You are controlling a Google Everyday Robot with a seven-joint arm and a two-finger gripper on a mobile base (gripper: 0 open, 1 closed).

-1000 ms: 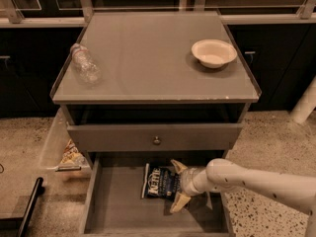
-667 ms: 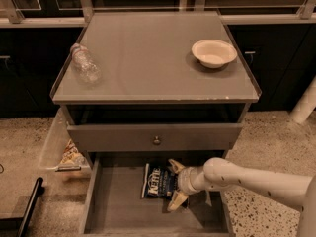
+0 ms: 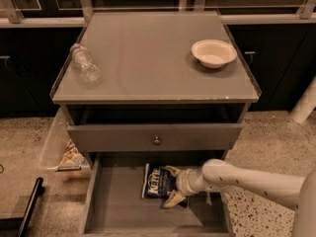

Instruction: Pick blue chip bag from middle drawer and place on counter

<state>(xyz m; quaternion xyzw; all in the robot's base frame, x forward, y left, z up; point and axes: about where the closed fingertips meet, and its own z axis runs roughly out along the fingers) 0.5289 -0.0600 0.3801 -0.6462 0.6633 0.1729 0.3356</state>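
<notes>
- Gripper (image 3: 168, 186) has crept a little to the left since a second ago and now sits further over the right end of the blue chip bag (image 3: 154, 181). The bag itself hasn't shifted.
- Fingers (image 3: 174, 171) are spread apart. One tan finger is at the bag's back right corner, the other is off its front right corner, and the bag's end sits between them.
- Can't tell whether either finger actually touches the foil.
- White arm (image 3: 256, 181) comes in low from the right edge, crosses the drawer's right wall, and points left.
- Bag lies flat on the floor of the middle drawer (image 3: 116, 199), about midway across and toward the back. The "Kettle" lettering faces up and the white strip is at its left end.
- Middle drawer is pulled out toward the camera, with both low side walls visible.
- Grey drawer front (image 3: 207, 137) with a small round knob (image 3: 157, 140) sits just above, overhanging the back of the open drawer.
- Counter (image 3: 148, 48) matches the earlier frames. A pale bowl (image 3: 214, 52) stands upright at back right, and a clear plastic bottle (image 3: 85, 65) lies on its side near the left rim. The two are well apart.
- Clear bin (image 3: 52, 142) stands on the floor just left of the cabinet, with a crumpled snack packet (image 3: 71, 155) inside.
</notes>
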